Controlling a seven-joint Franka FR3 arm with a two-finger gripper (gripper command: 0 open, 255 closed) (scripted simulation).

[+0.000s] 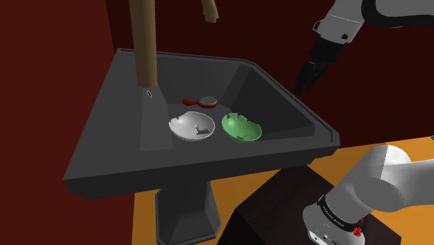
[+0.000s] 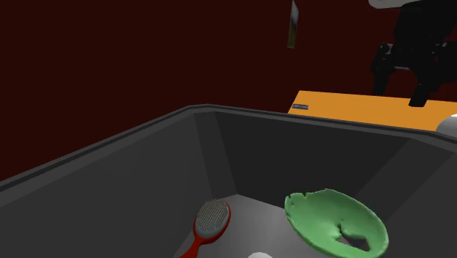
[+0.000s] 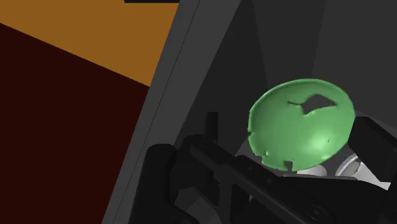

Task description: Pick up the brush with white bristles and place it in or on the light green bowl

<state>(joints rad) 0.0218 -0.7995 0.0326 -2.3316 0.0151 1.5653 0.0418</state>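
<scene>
Black tool hanging high above and aside from the light green bowl, near the rim of the dark sink, fingers spread wide with nothing between them. Red-handled brush lying flat on the sink floor near the green bowl but apart from it, pale bristles facing up. White bowl just beside the green bowl, not touching, both upright with ragged holes in their walls.

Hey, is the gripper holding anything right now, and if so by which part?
Nothing is held. The gripper hangs open by the rim of the sink; the brush lies inside it, untouched.
</scene>
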